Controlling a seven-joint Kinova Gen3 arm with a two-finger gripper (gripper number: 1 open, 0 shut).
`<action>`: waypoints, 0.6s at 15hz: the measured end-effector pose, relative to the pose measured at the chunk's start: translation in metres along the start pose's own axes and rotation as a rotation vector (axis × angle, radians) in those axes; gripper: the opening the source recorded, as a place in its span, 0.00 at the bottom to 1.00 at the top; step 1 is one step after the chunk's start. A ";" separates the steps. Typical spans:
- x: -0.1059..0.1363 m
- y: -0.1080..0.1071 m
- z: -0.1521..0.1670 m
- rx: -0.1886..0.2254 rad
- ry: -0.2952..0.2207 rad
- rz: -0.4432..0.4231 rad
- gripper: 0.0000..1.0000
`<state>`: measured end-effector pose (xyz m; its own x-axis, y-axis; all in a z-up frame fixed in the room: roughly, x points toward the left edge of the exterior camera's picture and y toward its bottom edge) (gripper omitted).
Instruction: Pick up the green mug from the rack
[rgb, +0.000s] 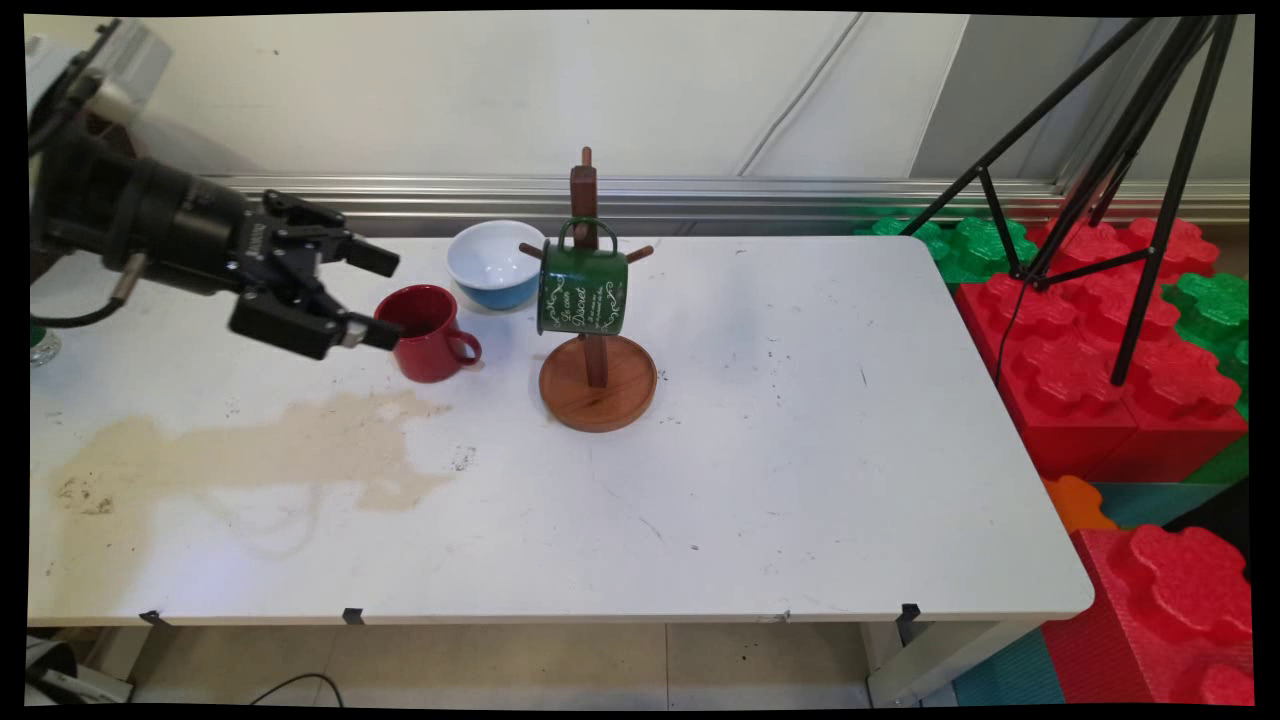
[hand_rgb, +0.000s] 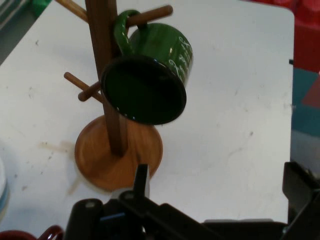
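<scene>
Main view first — how does the tool (rgb: 385, 295) stand?

— It reaches in from the left, slanting down above the tabletop (rgb: 800, 450), its two black fingers spread wide apart with nothing between them. The lower finger (rgb: 375, 333) ends right at the near rim of the red mug (rgb: 430, 333); whether it touches, I cannot tell. The upper finger (rgb: 372, 257) hangs free above and to the left of the mug.

— And around the mug?

— The red mug stands upright, handle pointing right. Just behind it, to the right, sits a white bowl with a blue outside (rgb: 494, 264). Right of both is a wooden mug tree (rgb: 596, 375) on a round base, and a green enamel mug with white lettering (rgb: 582, 290) hangs by its handle from one of the pegs, mouth tilted down and to the left.

— What does the hand view add?

— The tool's (hand_rgb: 220, 200) fingers rise wide apart from the bottom edge, holding nothing. Beyond them the mug tree (hand_rgb: 107, 75) stands with the green mug (hand_rgb: 150, 85) showing its dark open mouth toward the camera. A sliver of red mug rim (hand_rgb: 30, 234) shows at the bottom left corner.

— Anything else on the tabletop?

— The arm's tan shadow (rgb: 260, 450) spreads across the left front. Off the right edge are big red and green blocks (rgb: 1090, 340) and a black tripod (rgb: 1130, 150).
</scene>
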<state>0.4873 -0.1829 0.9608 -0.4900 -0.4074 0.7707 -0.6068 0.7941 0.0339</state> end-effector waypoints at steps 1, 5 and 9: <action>0.001 0.000 0.003 0.001 0.007 -0.014 1.00; 0.008 0.002 0.025 0.003 0.041 -0.110 1.00; 0.013 0.005 0.048 -0.006 0.081 -0.186 1.00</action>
<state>0.4481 -0.2062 0.9398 -0.3181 -0.5096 0.7994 -0.6780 0.7117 0.1839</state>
